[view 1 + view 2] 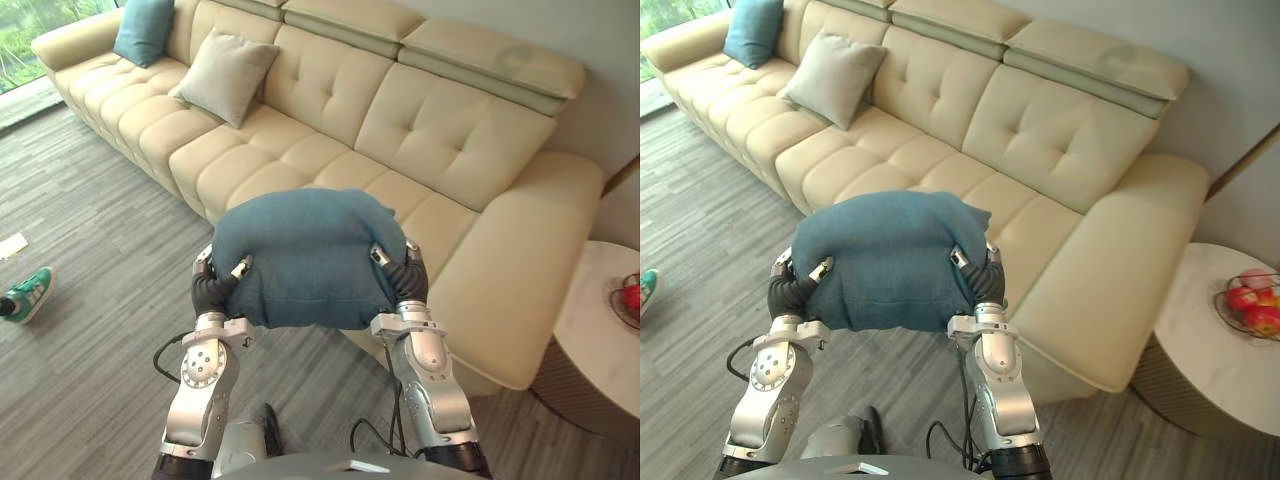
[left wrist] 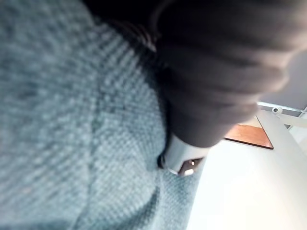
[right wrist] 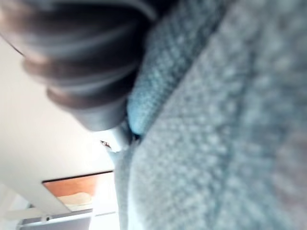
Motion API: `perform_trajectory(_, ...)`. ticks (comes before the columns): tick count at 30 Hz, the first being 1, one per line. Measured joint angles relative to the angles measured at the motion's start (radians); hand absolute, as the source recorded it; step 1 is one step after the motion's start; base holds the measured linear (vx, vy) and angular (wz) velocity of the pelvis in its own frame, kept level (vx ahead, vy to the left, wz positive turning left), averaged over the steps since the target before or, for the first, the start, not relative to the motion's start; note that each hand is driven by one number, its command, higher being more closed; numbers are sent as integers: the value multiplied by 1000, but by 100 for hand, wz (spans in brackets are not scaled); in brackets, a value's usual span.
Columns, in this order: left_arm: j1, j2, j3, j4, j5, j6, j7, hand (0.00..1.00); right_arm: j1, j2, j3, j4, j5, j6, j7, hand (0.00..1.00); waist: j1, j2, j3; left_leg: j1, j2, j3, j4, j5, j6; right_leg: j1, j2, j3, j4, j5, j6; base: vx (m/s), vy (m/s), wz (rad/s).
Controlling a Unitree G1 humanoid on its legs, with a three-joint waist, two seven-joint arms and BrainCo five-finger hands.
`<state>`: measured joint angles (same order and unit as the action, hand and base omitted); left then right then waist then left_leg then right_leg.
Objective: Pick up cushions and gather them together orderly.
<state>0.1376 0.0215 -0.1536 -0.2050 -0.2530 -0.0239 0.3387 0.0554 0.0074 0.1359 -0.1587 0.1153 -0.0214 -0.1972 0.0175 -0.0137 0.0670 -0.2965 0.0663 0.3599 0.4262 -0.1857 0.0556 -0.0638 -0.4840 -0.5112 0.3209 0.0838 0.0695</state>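
Blue cushion (image 1: pixel 305 255) held in the air between the left hand (image 1: pixel 212 288) and the right hand (image 1: pixel 410 278), in front of the near end of the cream sofa (image 1: pixel 330 95). It touches neither seat nor floor. A grey cushion (image 1: pixel 225 75) and a teal cushion (image 1: pixel 143 28) stand against the backrest at the sofa's far end, well apart from the held one, so the gathering is judged to be at its carrying stage. Likely failures from here: the grip sits low on the two side edges, and soft filling can compress and creep out of a side squeeze, letting the cushion sag or drop to the floor. The bulk also hides the seat directly ahead, which could spoil an orderly set-down beside the other two. A wide swing to the right could reach the round desk (image 1: pixel 1200 345) with its fruit bowl (image 1: pixel 1252 303). A green shoe (image 1: pixel 28 293) lies on the floor to the left. Pose: both forearms rise side by side, wrists bent inward, palms facing each other across the cushion. On each hand a thumb curls onto the near face and dents the cloth, and the left wrist view shows fingers (image 2: pixel 181 159) sunk into the weave. The remaining digits lie behind the cushion, so each hand is read as pinching its edge.
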Motion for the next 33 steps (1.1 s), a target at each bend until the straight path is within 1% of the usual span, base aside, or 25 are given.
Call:
perform_trajectory(1, -1, 8, 9, 14, 1, 0, 1, 100, -19, 2, 5, 48, 6, 0, 1, 100, -1, 4, 7, 20, -23, 9, -28, 0, 16, -95, -40, 55, 150, 6, -156, 172, 308, -13)
perform_trajectory(2, -2, 18, 18, 30, 1, 0, 2, 100, -29, 5, 7, 84, 11, 1, 1, 100, -13, 5, 14, 41, -34, 9, -51, 8, 37, -162, -29, 127, 275, -40, -145, 215, 352, -5)
perform_trajectory(3, -1, 21, 20, 36, 1, 1, 3, 100, -30, 6, 7, 94, 14, 1, 2, 100, -17, 4, 18, 56, -40, 3, -67, 11, 42, -180, -9, 161, 320, -69, -127, 199, 210, 17)
perform_trajectory(4, 2, 22, 25, 47, 1, 2, 4, 100, -26, 12, 9, 98, 14, 5, 5, 100, -26, 3, 44, 115, -57, -16, -109, 12, 48, -204, 85, 255, 401, -172, -82, 154, 147, 17)
perform_trajectory(5, 7, 22, 25, 47, 1, 2, 5, 100, -26, 13, 9, 98, 14, 5, 7, 100, -29, 3, 45, 128, -60, -17, -120, 12, 48, -219, 124, 287, 416, -200, -68, 177, 147, 24)
perform_trajectory(6, 11, 22, 25, 48, 1, 2, 4, 100, -26, 11, 8, 95, 15, 5, 14, 100, -39, 4, 46, 147, -66, -18, -145, 13, 47, -248, 208, 332, 412, -250, -34, 208, 123, 21)
perform_trajectory(7, 11, 22, 23, 49, 0, 2, -5, 100, -27, 11, 8, 94, 17, 4, 17, 100, -45, -5, 47, 173, -94, -17, -191, 12, 40, -285, 269, 331, 351, -279, -29, 222, 104, 16)
perform_trajectory(9, 12, 22, 20, 53, 1, 2, -14, 100, -26, 11, 1, 94, 22, 4, 18, 100, -45, -7, 53, 213, -115, -4, -231, 10, 37, -316, 322, 331, 259, -278, -24, 196, 54, -11)
perform_trajectory(10, 11, 22, 18, 53, 2, 3, -17, 100, -25, 9, -1, 94, 37, 4, 18, 100, -50, -2, 56, 243, -122, 0, -253, 4, 32, -326, 365, 331, 171, -261, -22, 263, 28, -17)
perform_trajectory(11, 10, 22, 17, 53, 3, 3, -21, 100, -22, 9, -1, 93, 38, 4, 18, 100, -62, 0, 57, 281, -128, -1, -280, -2, 24, -325, 407, 331, 59, -217, -18, 360, 15, -7)
perform_trajectory(12, 10, 23, 17, 53, 4, 3, -25, 100, -21, 9, -1, 91, 41, 4, 18, 100, -75, -4, 58, 315, -135, -5, -302, -3, 22, -327, 427, 324, -20, -168, -19, 342, -1, 5)
perform_trajectory(15, 6, 27, 12, 53, 21, 3, -39, 100, -8, -1, -1, 38, 47, 4, 18, 100, -100, -22, 54, 383, -172, -24, -343, -30, -1, -362, 412, 277, -110, -76, -47, 420, -44, 20)
perform_trajectory(16, 3, 28, 5, 52, 23, 3, -47, 100, 12, -11, -1, -3, 47, 3, 18, 100, -106, -26, 53, 417, -182, -36, -350, -54, -36, -357, 404, 266, -140, -30, -92, 450, -102, 27)
perform_trajectory(17, 3, 28, 0, 51, 23, 3, -47, 100, 20, -15, -2, -16, 48, 3, 18, 100, -108, -25, 53, 432, -181, -37, -353, -62, -48, -352, 404, 258, -141, -7, -112, 576, -161, 30)
perform_trajectory(18, 2, 25, -11, 47, 24, 3, -47, 100, 39, -19, -4, -41, 50, 3, 17, 100, -110, -16, 54, 463, -163, -41, -348, -80, -77, -329, 407, 237, -121, 63, -149, 514, -194, 16)
perform_trajectory(19, 0, 19, -12, 44, 24, 3, -47, 100, 42, -22, -4, -48, 55, 3, 17, 100, -112, 6, 56, 454, -121, -42, -302, -89, -91, -314, 428, 213, -105, 36, -156, 520, -211, 17)
perform_trajectory(20, -3, 17, -13, 42, 24, 3, -47, 100, 47, -26, -4, -57, 55, 3, 17, 100, -115, 9, 55, 443, -108, -43, -273, -90, -96, -307, 433, 202, -104, 26, -163, 511, -230, 23)
perform_trajectory(21, -11, 16, -20, 35, 24, 3, -48, 100, 53, -45, -4, -80, 56, 3, 17, 100, -124, 13, 57, 407, -69, -43, -162, -85, -119, -279, 444, 181, -112, -4, -171, 508, -217, 29)
perform_trajectory(22, -13, 11, -25, 34, 22, 3, -53, 100, 63, -68, -6, -106, 56, 3, 17, 100, -130, 17, 59, 371, -38, -45, -47, -63, -152, -244, 454, 171, -130, -15, -181, 511, -196, 24)
perform_trajectory(24, -12, 2, -37, 34, 19, 3, -67, 100, 90, -95, -18, -152, 59, 3, 19, 100, -129, 19, 59, 316, -5, -48, 132, 7, -175, -186, 456, 171, -158, -38, -181, 462, -102, 5)
perform_trajectory(25, -9, -8, -53, 33, 16, 2, -85, 100, 106, -103, -36, -179, 75, 2, 19, 100, -127, 26, 58, 277, 32, -32, 268, 49, -165, -131, 457, 178, -196, -42, -181, 470, -61, -12)
perform_trajectory(28, -9, -17, -66, 26, 11, 2, -92, 100, 107, -101, -58, -192, 76, -4, 17, 100, -124, 33, 59, 229, 108, 9, 366, -3, -116, -49, 462, 259, -251, -74, -151, 339, 11, -46)
perform_trajectory(29, -4, -23, -67, 26, 11, 2, -92, 100, 114, -100, -60, -192, 76, -4, 16, 100, -105, 36, 58, 209, 141, 20, 354, -46, -88, -27, 465, 311, -257, -94, -152, 309, 104, -82)
perform_trajectory(31, 10, -25, -69, 23, 11, 2, -95, 100, 128, -99, -58, -192, 76, -4, 15, 100, -75, 37, 58, 186, 165, 21, 309, -78, -81, -1, 462, 383, -255, -111, -143, 227, 147, -114)
perform_trajectory(33, 43, -30, -75, 17, 8, 2, -103, 100, 145, -99, -55, -192, 76, -3, 15, 100, -63, 41, 56, 135, 169, -16, 183, -81, -82, 9, 430, 465, -208, -149, -100, 208, 215, -117)
